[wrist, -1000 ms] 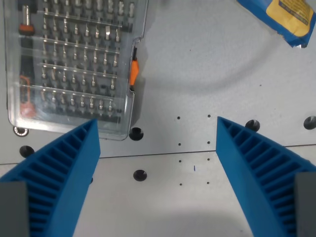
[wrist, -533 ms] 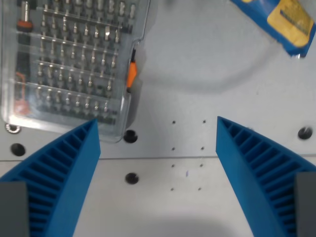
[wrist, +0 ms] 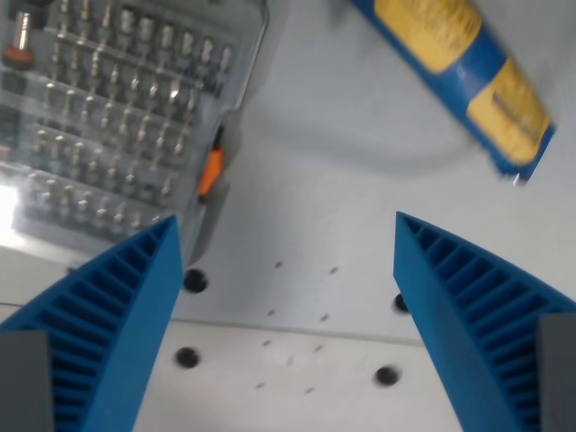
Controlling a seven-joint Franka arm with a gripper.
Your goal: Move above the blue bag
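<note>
Wrist view: the blue bag (wrist: 459,81) is shown at upper right, more fully in frame than a second ago as the camera swings toward it. The gripper (wrist: 288,315) is spread wide, empty. The bit case (wrist: 117,126) is displaced leftward; centring is judged incomplete.

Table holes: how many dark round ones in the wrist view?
4. One beside the left blue finger, one below it, one bottom centre-right, one partly behind the right finger. Others may be hidden.
</note>
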